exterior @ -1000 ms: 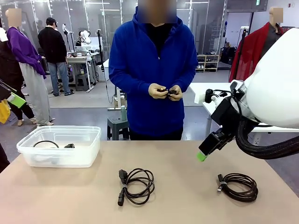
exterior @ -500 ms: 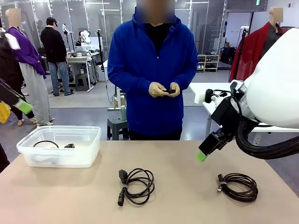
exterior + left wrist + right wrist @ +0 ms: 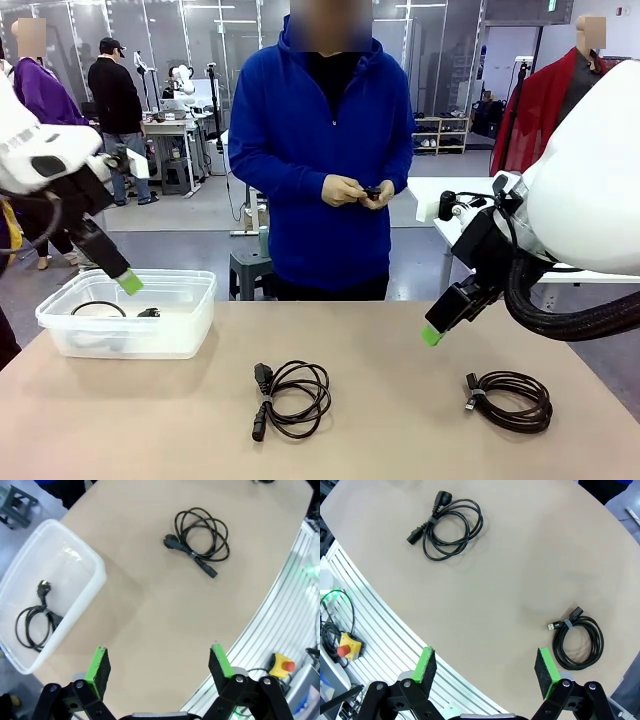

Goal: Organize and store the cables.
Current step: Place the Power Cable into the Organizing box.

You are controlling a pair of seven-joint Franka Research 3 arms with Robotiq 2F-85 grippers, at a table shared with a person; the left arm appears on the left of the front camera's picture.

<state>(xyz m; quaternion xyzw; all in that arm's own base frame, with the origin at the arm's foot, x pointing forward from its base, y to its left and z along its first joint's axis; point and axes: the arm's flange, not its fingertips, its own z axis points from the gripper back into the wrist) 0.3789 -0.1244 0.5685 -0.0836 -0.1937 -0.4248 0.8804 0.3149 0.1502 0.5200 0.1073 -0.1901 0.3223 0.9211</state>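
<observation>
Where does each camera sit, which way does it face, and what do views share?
Front: fixed on the robot's side, facing the person across the table; left gripper near the bin, right gripper at right.
Left wrist: looks down past its open gripper at the bin and the plugged cable.
Right wrist: looks down past its open gripper at the plugged cable and a thinner cable.
Shared: all three show the plugged cable.

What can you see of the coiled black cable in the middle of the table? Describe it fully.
The middle cable is a thin black cord wound into a loose round coil, gathered at one side by a small grey band. Two chunky black plugs stick out there. It lies flat on the tan table, touching nothing else, well apart from the clear bin and the other coil.
</observation>
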